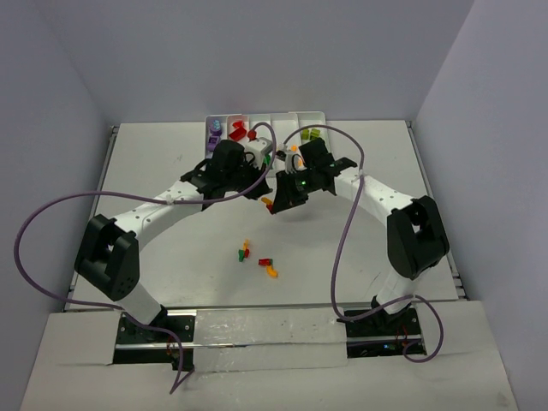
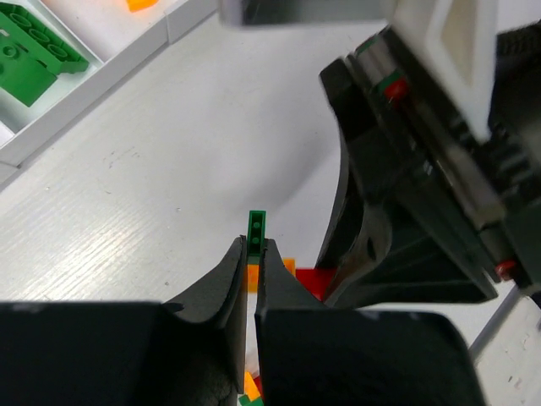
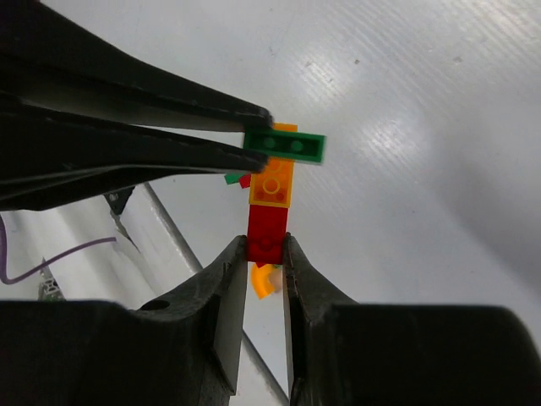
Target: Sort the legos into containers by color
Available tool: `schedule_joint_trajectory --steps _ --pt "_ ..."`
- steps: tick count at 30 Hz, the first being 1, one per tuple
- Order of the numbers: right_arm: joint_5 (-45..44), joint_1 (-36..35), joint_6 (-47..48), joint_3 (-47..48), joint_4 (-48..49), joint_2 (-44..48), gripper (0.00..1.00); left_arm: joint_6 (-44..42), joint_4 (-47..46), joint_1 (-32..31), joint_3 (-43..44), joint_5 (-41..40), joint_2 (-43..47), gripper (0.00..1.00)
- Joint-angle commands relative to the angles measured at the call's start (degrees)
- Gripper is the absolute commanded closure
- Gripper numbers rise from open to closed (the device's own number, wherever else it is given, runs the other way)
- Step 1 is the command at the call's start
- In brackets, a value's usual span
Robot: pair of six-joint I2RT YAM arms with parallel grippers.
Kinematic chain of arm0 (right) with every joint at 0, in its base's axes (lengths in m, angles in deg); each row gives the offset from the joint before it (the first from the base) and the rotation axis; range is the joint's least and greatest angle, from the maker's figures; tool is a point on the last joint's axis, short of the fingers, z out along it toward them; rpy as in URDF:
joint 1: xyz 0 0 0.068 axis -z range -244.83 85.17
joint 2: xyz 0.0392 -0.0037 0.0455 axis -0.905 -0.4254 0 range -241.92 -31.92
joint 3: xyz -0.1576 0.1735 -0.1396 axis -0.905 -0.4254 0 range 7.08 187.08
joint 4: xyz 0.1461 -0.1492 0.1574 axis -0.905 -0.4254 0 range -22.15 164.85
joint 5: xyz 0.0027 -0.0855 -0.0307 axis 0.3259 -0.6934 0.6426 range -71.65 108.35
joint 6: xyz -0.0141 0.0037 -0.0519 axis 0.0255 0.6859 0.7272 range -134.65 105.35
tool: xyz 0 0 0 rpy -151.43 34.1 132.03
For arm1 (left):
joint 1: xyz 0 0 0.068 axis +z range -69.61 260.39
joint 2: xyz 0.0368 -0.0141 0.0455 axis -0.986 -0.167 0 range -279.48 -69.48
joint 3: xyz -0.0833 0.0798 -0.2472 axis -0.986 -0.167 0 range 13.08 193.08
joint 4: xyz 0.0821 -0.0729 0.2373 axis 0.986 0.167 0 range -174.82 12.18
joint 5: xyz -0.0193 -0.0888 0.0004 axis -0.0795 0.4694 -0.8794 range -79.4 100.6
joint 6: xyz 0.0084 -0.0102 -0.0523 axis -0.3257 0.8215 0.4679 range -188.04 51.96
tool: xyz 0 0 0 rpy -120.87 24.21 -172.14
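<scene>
A small stack of legos hangs between both grippers above the table [image 1: 171, 257]. My right gripper [image 3: 265, 245] is shut on the red brick [image 3: 268, 237] at the stack's near end. An orange brick [image 3: 273, 182] is joined to the red one. Across the orange brick's far end lies a thin dark green brick [image 3: 285, 145], and my left gripper [image 2: 254, 247] is shut on that brick [image 2: 256, 230]. In the top view the stack [image 1: 268, 204] sits just in front of the white tray of containers [image 1: 265, 116], which holds purple [image 1: 214, 133], red [image 1: 240, 131] and lime [image 1: 313, 135] legos.
Several loose legos [image 1: 257, 259] lie on the table nearer the arm bases, among them a curved orange piece [image 3: 265, 282]. A large green brick [image 2: 34, 55] rests in a tray compartment beside the left gripper. The right gripper's black body [image 2: 406, 211] is close on the left gripper's right.
</scene>
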Motion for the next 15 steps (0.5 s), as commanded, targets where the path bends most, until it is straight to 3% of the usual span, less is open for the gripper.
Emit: schedule_joint_trajectory --steps 1,8,15 --pt "-0.9 2.1 0.5 2.0 0.0 0.7 1.0 -0.8 -2.7 0.0 2.5 -3.9 1.0 1.0" --pt "-6.8 3.3 4.5 0.4 -2.6 2.9 1.0 -0.3 -6.0 3.2 7.5 -5.9 -3.7 1.0" --pt "-10.4 6.4 7.0 -0.6 -3.9 5.9 1.0 -0.2 -8.2 7.1 17.9 -6.7 -16.8 1.0"
